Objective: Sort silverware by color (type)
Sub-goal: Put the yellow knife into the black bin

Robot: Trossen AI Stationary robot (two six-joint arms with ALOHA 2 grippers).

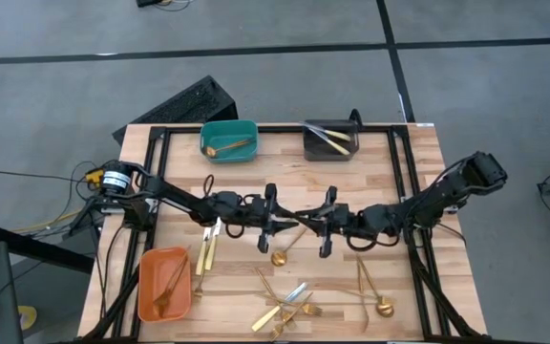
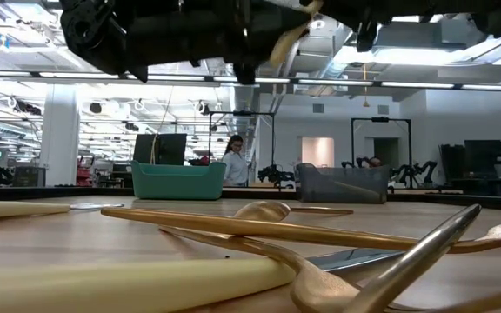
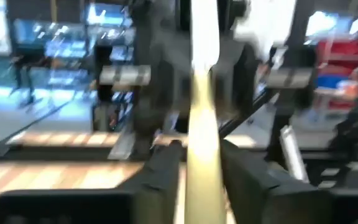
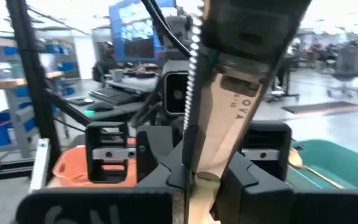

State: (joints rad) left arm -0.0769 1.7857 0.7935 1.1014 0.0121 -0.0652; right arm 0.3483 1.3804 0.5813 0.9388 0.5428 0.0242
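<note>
Gold metal is the stuff of most of the cutlery here: slim, stiff, light and polished, so it is likely to slip or swing unless taken near the middle of the handle, square across the flat.

Farthest on the outer side of the left pincer [image 1: 285, 223] sits the orange bin [image 1: 151, 296], smooth plastic with rounded corners, a few gold pieces in it. Two pale knives [image 1: 206, 250] lie between that bin and the pincer.

The left pincer hangs over mid-table, nose to nose with the right pincer [image 1: 311, 225]. A flat pale piece [image 3: 201, 124] runs from one to the other, clear of the wood. I cannot tell whether the left pincer is gripping it. The right pincer's fingers [image 4: 157, 155] sit narrow, clamped near the piece's middle. The piece is a knife.

Just below the meeting point a spoon [image 1: 281, 254] lies on the planked wooden table [image 1: 409, 182].

Beyond the pincers stand the teal bin [image 1: 229, 126] and, further right, the grey bin [image 1: 330, 153]. On their near side lies a loose heap [image 1: 289, 306] of crossed forks and knives, hard to pick singly, then a lone spoon [image 1: 380, 306].
</note>
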